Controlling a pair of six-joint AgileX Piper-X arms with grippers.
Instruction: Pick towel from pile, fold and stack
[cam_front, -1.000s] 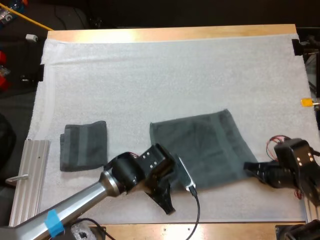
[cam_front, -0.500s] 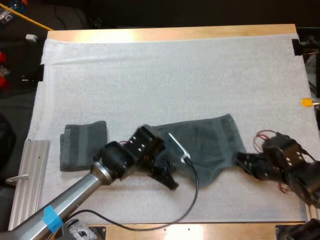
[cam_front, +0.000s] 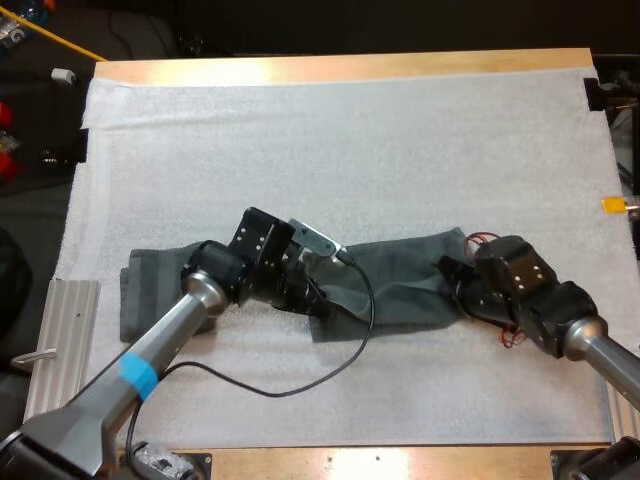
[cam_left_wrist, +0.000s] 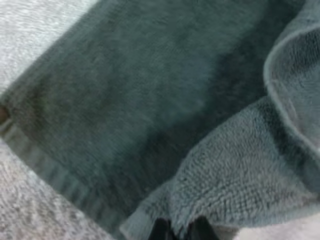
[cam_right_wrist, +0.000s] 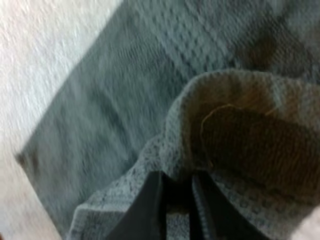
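Left wrist view: your left gripper (cam_left_wrist: 180, 231) is clenched on a thick fold of the towel (cam_left_wrist: 125, 100) near its hemmed edge, with only a small bite of cloth between the fingers. Right wrist view: your right gripper (cam_right_wrist: 176, 185) is likewise clamped on a bunched part of the same towel, which humps up just beyond the fingertips. High view: the towel lies toward the near side of the white mat (cam_front: 350, 150), drawn into a long band between the two grippers. Its near edge is lifted and lapped over the flat layer beneath. The folded towel (cam_front: 150, 300) sits just beside the band's left end, under your left arm; whether the two cloths touch cannot be told.

Likely faults from here, as a judgement:
1. Slip. Either bite looks shallow, so a quick pull could free one corner and let the fold collapse.
2. Skew. If one gripper travels farther than the other, the edges probably land out of line and the fold comes out crooked.
3. Drag. Tension along the band may pull the lower layer across the mat and wrinkle it.
4. Disturbance. Your left arm passes close over the folded towel and could brush it out of shape if it drops lower.
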